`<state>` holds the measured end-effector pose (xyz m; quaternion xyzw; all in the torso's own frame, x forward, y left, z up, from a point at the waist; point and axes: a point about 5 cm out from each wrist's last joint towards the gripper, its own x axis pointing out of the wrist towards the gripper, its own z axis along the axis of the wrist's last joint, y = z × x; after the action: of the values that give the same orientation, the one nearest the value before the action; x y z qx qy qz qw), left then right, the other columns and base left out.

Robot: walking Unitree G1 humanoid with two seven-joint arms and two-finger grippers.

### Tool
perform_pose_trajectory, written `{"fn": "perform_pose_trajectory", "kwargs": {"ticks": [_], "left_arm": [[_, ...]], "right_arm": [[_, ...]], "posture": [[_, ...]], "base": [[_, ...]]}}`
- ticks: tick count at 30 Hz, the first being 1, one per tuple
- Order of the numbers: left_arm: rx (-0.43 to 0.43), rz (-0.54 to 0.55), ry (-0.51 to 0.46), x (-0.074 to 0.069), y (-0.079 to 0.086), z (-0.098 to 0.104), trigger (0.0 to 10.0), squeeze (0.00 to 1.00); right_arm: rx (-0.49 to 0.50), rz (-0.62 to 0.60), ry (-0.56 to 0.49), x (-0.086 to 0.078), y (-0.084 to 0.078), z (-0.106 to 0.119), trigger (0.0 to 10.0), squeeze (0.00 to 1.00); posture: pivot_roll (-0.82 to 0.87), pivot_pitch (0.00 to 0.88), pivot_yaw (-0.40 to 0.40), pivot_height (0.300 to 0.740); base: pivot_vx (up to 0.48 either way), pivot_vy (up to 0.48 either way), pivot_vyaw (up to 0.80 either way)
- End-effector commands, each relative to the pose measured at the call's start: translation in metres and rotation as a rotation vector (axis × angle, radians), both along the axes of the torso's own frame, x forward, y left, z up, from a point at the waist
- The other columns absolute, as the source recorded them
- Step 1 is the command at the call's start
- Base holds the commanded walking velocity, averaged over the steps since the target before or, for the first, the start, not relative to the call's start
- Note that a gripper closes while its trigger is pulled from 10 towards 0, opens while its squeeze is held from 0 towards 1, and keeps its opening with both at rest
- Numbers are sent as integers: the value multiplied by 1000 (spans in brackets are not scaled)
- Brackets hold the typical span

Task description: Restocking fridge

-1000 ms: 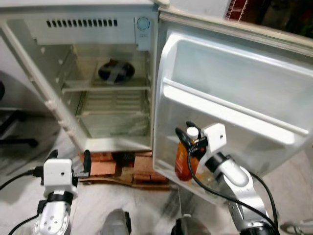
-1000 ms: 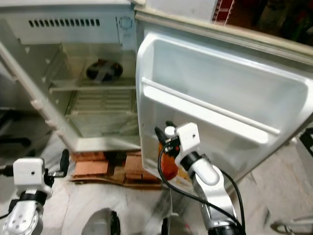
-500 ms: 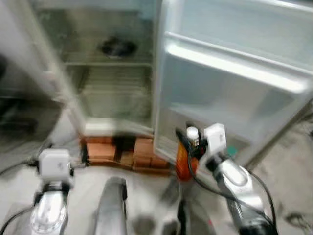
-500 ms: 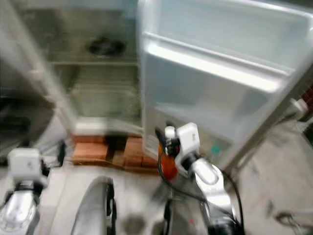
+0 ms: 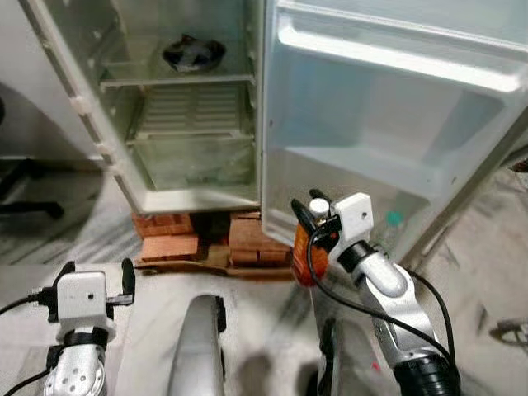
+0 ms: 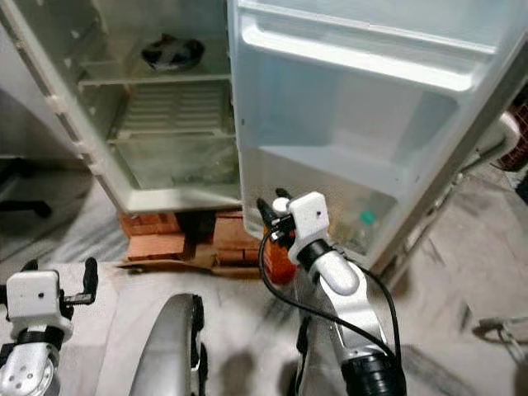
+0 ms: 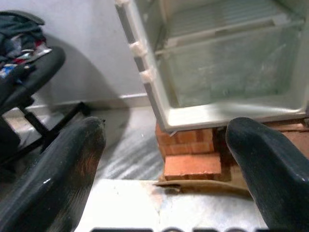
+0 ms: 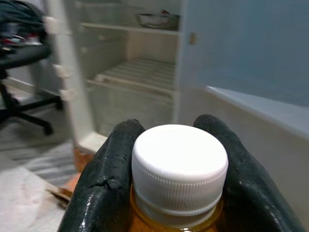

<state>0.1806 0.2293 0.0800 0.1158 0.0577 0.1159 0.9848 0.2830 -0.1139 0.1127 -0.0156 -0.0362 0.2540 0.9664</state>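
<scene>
R gripper (image 5: 312,221) clamped on bottle (image 5: 304,260) neck, white cap (image 8: 179,164) btwn fingers | bottle held in front of open door (image 5: 388,124), low, near bottom shelf | L gripper (image 5: 92,276) wide open, idle | fridge (image 5: 190,115) open, bowl (image 5: 194,52) on shelf

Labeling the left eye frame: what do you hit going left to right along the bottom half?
Left end effector → brick stack under the fridge → orange bottle with white cap held by the right end effector → green-capped item in the lower door shelf.
</scene>
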Motion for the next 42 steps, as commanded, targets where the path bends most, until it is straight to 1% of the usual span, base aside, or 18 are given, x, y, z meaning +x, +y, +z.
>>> {"fn": "perform_pose_trajectory", "kwargs": {"ticks": [1,13,18,22,23,25,26,27,28,29,31,34,36,37,38,40,41,42], "left_arm": [[8,-14,5,1,-2,1,10000,0],[8,-22,18,-2,-3,1,10000,0],[11,-20,19,-3,-3,2,10000,0],[38,-13,22,-5,-1,4,10000,0],[38,-13,22,-5,-1,4,10000,0],[63,-10,21,-7,0,7,10000,0],[68,-11,21,-8,0,7,10000,0],[81,-16,19,-8,0,8,10000,0],[93,-24,18,-11,-1,9,10000,0],[100,-33,20,-13,-3,9,10000,0],[110,-43,22,-14,-4,10,10000,0],[114,-47,31,-18,-5,10,10000,0],[120,-53,36,-20,-6,11,10000,0],[127,-59,41,-23,-6,12,10000,0],[129,-59,41,-24,-6,12,10000,0],[139,-74,49,-27,-8,14,10000,0],[145,-81,52,-28,-8,15,10000,0],[146,-82,52,-29,-9,16,10000,0]], "right_arm": [[6,5,-39,3,2,7,10000,0],[14,15,-52,4,7,7,10000,0],[9,23,-53,5,10,7,10000,0],[5,64,-77,9,19,11,10000,0],[5,64,-77,9,19,11,10000,0],[-24,138,-98,11,34,13,10000,0],[-28,147,-101,11,36,13,10000,0],[-50,167,-127,12,42,15,10000,0],[-69,211,-165,13,52,20,10000,0],[-64,248,-187,15,60,24,10000,0],[-50,269,-208,16,65,28,10000,0],[-64,299,-297,21,77,38,10000,0],[-76,321,-337,21,83,43,10000,0],[-89,344,-380,22,89,48,10000,0],[-91,350,-390,21,90,49,10000,0],[-144,367,-490,23,96,57,10000,0],[-176,371,-526,26,100,61,10000,0],[-184,371,-539,26,101,63,10000,0]], "posture": [[37,145,8,603],[42,156,9,533],[45,159,10,533],[51,173,12,533],[51,173,12,533],[56,188,15,533],[56,188,15,533],[59,193,16,533],[65,201,18,533],[68,206,17,533],[69,210,18,533],[73,221,22,533],[80,234,28,533],[82,242,30,533],[84,245,31,533],[95,268,32,533],[98,277,32,533],[102,296,35,533]], "base": [[0,0,0],[0,0,0],[0,0,0],[0,0,0],[0,0,0],[0,0,0],[0,0,0],[0,0,0],[0,0,0],[0,0,0],[0,0,0],[0,0,0],[0,0,0],[0,0,0],[0,0,0],[0,0,0],[0,0,0],[0,0,0]]}}
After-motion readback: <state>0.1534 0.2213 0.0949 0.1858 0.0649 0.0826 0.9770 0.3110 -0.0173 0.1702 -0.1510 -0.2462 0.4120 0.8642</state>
